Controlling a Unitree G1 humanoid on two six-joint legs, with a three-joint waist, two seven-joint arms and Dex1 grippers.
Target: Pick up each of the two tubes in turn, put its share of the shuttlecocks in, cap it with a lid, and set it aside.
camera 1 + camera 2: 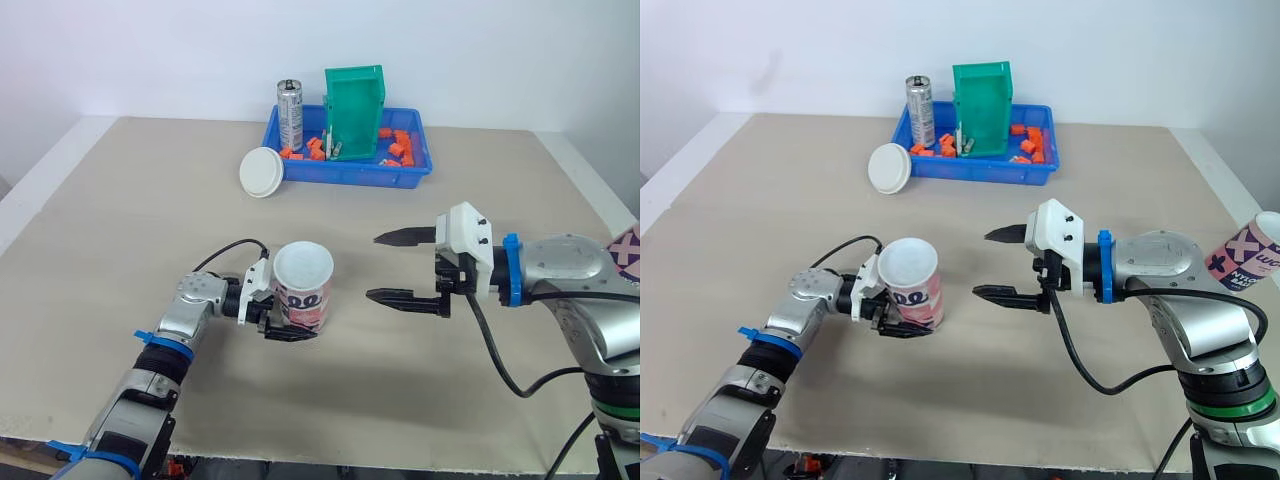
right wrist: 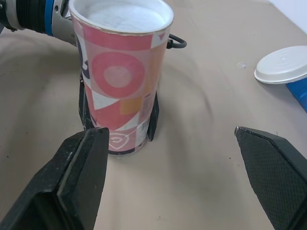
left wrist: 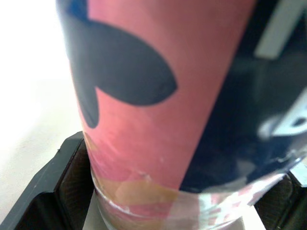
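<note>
A pink patterned tube [image 1: 303, 290] with a white top stands upright on the table's near left part. My left gripper [image 1: 290, 325] is shut on its lower half, one finger on each side [image 2: 153, 117]. The tube's pink and dark wall [image 3: 144, 96] shows close up in the left wrist view. My right gripper [image 1: 375, 267] hovers open just right of the tube, with nothing between its fingers [image 2: 79, 177]. A loose white lid [image 1: 262, 172] lies by the blue bin. A second patterned tube [image 1: 1248, 255] shows at the far right, beyond my right arm.
A blue bin [image 1: 410, 175] at the back of the table holds a green box [image 1: 352, 112], a metal can [image 1: 290, 113] and several orange pieces. The beige table [image 1: 130, 220] stretches wide on the left and in front.
</note>
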